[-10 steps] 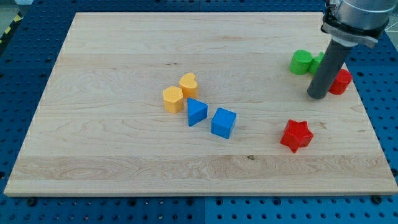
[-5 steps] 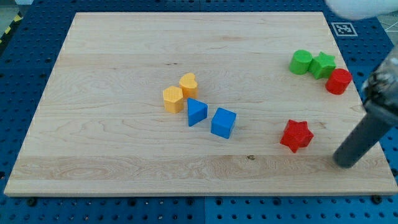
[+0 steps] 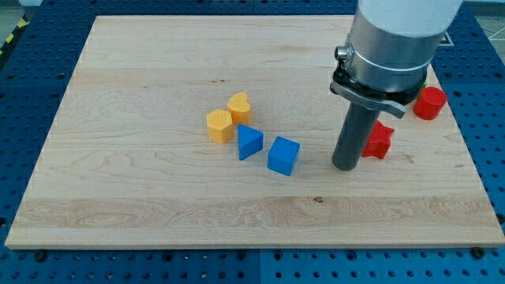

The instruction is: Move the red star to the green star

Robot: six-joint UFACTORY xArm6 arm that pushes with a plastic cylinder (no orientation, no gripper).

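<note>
The rod's tip (image 3: 346,166) is being held on the pale wooden table (image 3: 158,197), just at the view's left of the red star block (image 3: 379,140), partly hidden behind the rod. No grasping end effector is fitted; nothing is being held. The green star is being mostly hidden by the arm. A red cylinder block (image 3: 431,103) is sitting near the view's right edge.

Our rod (image 3: 353,134) covers the red star's (image 3: 379,140) left half; arm housing (image 3: 394,39) hides both green blocks almost entirely.
</note>
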